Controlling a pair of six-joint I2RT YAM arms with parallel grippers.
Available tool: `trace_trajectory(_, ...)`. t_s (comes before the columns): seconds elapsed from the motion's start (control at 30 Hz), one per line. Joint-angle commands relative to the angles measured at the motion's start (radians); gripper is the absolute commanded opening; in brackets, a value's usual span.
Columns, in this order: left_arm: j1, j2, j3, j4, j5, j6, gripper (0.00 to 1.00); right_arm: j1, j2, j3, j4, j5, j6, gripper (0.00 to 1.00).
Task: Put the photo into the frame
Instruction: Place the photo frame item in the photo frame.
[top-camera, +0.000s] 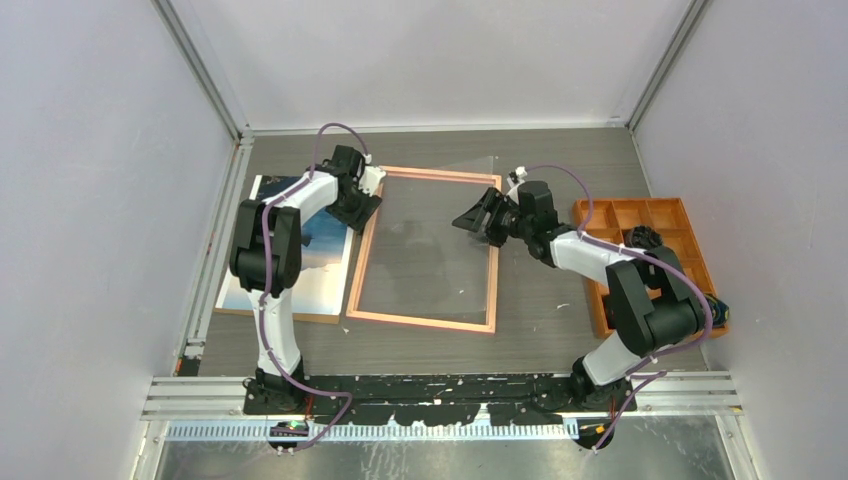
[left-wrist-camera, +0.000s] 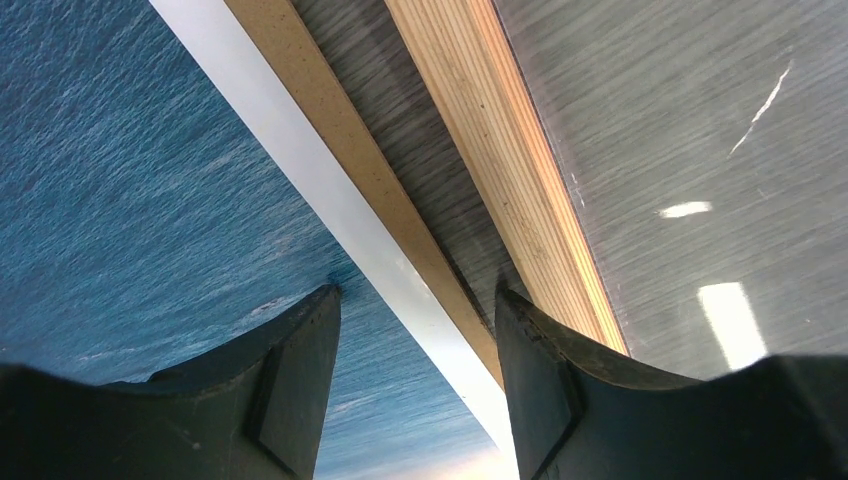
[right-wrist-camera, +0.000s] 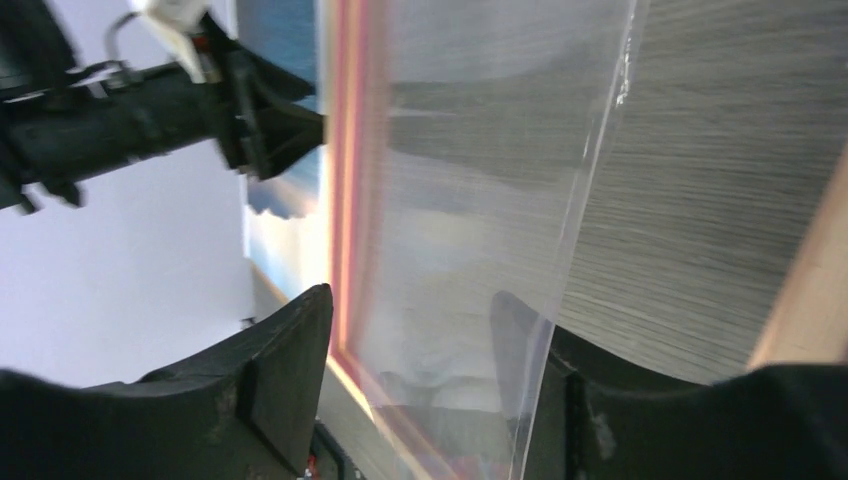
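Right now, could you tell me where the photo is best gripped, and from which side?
Probably the photo by its white right border, nearest the frame. It lies flat, face up on the brown board, so only that thin edge can be pinched; come from above with the left gripper, open over it.

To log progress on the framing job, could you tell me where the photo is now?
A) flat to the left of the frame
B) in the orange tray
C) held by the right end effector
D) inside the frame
A: the photo lies flat on the table beside the frame, outside its left rail.
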Motion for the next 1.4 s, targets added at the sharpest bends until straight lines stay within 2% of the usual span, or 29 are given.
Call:
trace_trajectory(0.0, -0.008, -0.044, -0.012, 0.005, 0.040, -0.002, 0.60, 0.011, -0.059, -0.031, 0.236, -0.114, 0.094, 0.60)
trace_trajectory(0.1, -0.008, -0.044, -0.012, 0.003, 0.039, -0.001, 0.60, 0.011, -0.057, -0.050, 0.304, -0.138, 0.127, 0.53)
trace_trajectory(0.3, -0.002, -0.048, -0.007, 0.000, 0.037, -0.001, 0.60, 0.011, -0.044, -0.060, 0.371, -0.154, 0.167, 0.48)
trace_trajectory(0.73, 0.015, -0.046, 0.017, -0.018, 0.058, -0.011, 0.60, 0.009, -0.030, -0.082, 0.508, -0.162, 0.252, 0.17)
trace_trajectory(1.03, 0.035, -0.045, 0.039, -0.031, 0.080, -0.024, 0.60, 0.010, 0.008, -0.081, 0.578, -0.178, 0.287, 0.11)
trace_trajectory(1.37, 0.035, -0.037, 0.028, -0.027, 0.082, -0.019, 0.60, 0.008, 0.048, -0.083, 0.578, -0.142, 0.307, 0.11)
